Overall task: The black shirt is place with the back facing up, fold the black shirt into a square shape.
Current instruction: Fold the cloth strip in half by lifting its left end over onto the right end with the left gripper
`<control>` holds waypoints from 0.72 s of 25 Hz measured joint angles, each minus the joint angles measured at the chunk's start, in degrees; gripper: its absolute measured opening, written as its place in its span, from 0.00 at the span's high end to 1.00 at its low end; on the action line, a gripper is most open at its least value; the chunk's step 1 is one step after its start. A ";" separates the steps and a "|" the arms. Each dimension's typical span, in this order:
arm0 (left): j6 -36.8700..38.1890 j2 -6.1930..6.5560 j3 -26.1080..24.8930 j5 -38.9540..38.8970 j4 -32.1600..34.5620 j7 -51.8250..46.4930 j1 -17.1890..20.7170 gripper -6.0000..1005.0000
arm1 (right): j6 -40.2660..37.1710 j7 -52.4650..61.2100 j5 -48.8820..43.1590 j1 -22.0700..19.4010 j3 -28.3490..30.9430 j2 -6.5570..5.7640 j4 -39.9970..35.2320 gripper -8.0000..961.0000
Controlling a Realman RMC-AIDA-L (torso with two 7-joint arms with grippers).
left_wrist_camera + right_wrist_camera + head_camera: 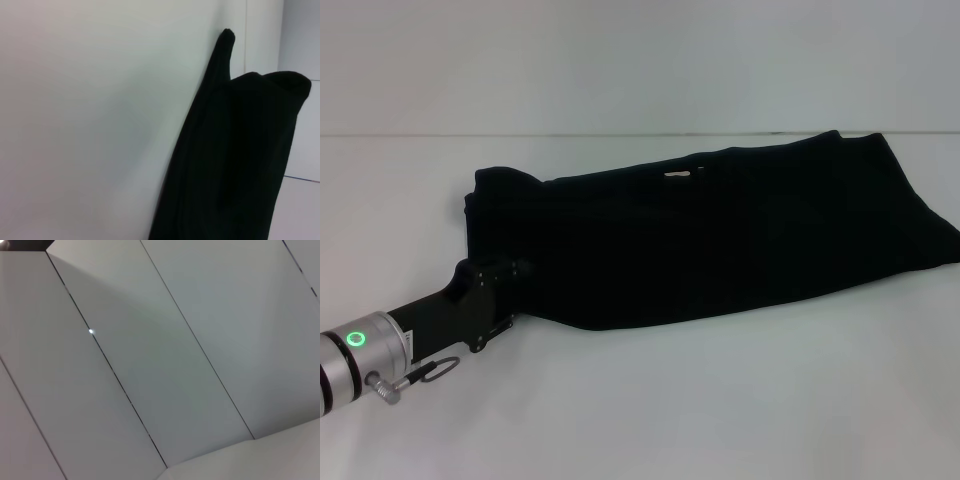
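One garment: shirt (720, 235), black, matte, no print, lying on the table (720, 420) as a long folded band running from near left to far right.
Table: white; it holds only the shirt and the left arm's end. No containers in view.
Shirt form: layers doubled over; left end bunched and raised, right end wider and flatter; a small pale gap shows near the far edge.
Shirt edges: near edge curves along the table; far right corner reaches the picture's right border.
Open room: wide bare table in front of the shirt and to its left.
Left gripper (505, 270): at the shirt's left end, fingertips lost against the black cloth; grip cannot be told.
Right gripper: not seen.
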 joint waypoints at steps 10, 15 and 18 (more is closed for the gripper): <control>0.01 0.53 1.46 1.41 -0.10 -1.19 -0.01 0.59 | -0.10 0.00 0.17 0.10 0.30 -0.13 0.00 0.21; 0.12 0.65 2.23 1.45 0.18 -1.17 -0.06 0.78 | -0.56 -0.05 0.17 0.00 0.51 -0.10 0.00 0.21; 0.35 1.17 3.61 1.49 0.53 -0.91 -0.31 0.88 | -0.58 -0.03 0.17 -0.02 0.55 -0.09 0.00 0.21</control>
